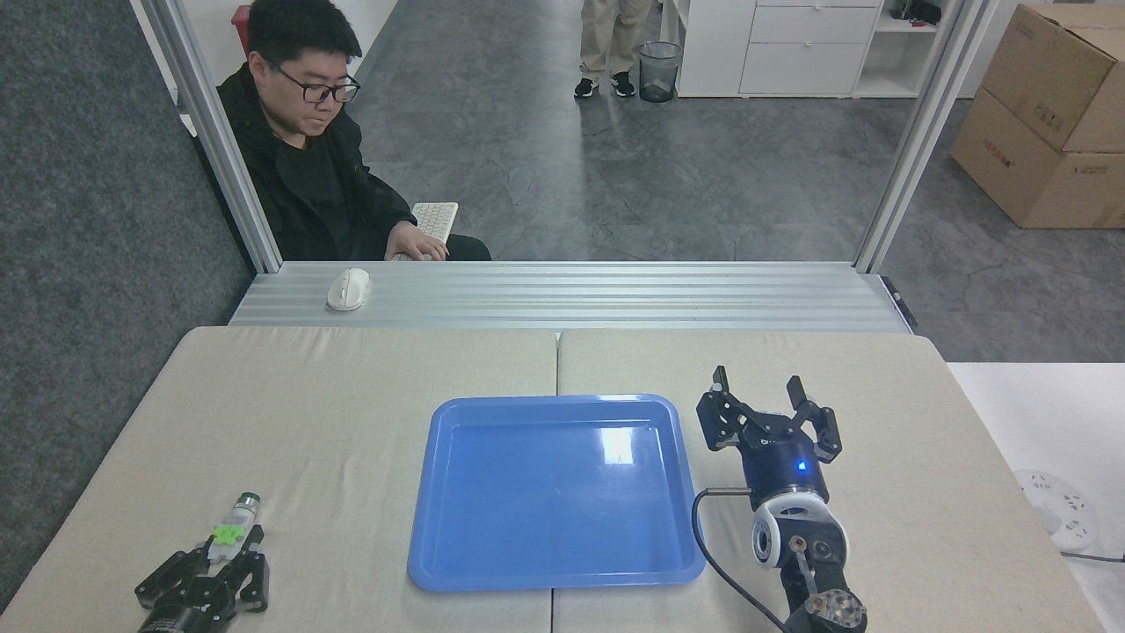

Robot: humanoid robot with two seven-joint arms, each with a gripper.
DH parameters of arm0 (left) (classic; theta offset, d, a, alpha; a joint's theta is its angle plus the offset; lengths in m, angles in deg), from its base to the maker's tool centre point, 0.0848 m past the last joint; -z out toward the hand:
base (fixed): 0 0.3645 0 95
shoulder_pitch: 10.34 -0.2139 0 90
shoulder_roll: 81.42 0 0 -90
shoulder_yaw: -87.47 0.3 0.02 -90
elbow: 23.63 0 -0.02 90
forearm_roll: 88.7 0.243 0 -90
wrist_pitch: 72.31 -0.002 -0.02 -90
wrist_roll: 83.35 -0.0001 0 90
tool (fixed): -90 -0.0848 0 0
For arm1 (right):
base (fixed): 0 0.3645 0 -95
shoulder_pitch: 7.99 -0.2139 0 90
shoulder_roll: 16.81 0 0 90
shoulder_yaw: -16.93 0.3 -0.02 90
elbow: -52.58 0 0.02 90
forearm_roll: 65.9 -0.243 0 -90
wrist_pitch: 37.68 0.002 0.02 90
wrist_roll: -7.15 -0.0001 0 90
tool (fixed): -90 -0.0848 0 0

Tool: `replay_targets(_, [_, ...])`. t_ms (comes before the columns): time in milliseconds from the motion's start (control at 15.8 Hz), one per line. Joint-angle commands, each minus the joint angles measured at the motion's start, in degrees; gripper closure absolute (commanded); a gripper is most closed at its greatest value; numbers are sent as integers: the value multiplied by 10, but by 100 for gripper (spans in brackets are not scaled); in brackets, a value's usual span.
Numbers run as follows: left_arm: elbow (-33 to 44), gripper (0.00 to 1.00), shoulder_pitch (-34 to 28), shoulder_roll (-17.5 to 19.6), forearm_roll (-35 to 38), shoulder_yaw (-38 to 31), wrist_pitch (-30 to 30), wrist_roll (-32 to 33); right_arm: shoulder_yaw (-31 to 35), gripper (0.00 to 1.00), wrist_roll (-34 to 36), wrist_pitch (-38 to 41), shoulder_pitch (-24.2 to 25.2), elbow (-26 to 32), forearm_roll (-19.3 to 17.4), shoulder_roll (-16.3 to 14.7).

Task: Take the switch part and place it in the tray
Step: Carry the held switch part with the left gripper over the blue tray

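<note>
Left gripper [217,563] at near left table edge, fingers closing on switch part. Switch part [232,527] lies on table, near end between fingertips, dark round end pointing away. Judgement: centre fingers on white-green body, close squarely, lift straight before swinging right. Tray [422,527] empty, well apart rightward. Right gripper [758,392] beyond tray's right rim, spread wide, idle.

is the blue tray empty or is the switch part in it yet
Empty. The tray shows only bare blue floor; the switch part lies on the table left of it.
</note>
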Motion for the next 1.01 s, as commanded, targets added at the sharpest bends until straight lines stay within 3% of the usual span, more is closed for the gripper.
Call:
replay_targets(0, [96, 100, -3, -5, 1, 4, 2, 8, 0, 0, 0, 0, 0, 0, 0, -1])
replay_targets(190, [237, 100, -1, -21, -2, 13, 29, 20, 0, 0, 0, 0, 0, 0, 0, -1])
replay_targets(316, [271, 100, 30, -52, -2, 54, 39, 56, 0, 0, 0, 0, 0, 0, 0, -1])
replay_targets(506, [266, 100, 51, -82, 6, 177, 32, 107, 0, 0, 0, 0, 0, 0, 0, -1])
replay_targets(633, [251, 100, 63, -127, 12, 238, 23, 153, 1, 0, 0, 0, 0, 0, 0, -1])
replay_targets(823, [194, 100, 75, -183, 134, 321, 7, 192, 0, 0, 0, 0, 0, 0, 0, -1])
replay_targets(949, [144, 100, 91, -199, 169, 331, -14, 191, 0, 0, 0, 0, 0, 0, 0, 0])
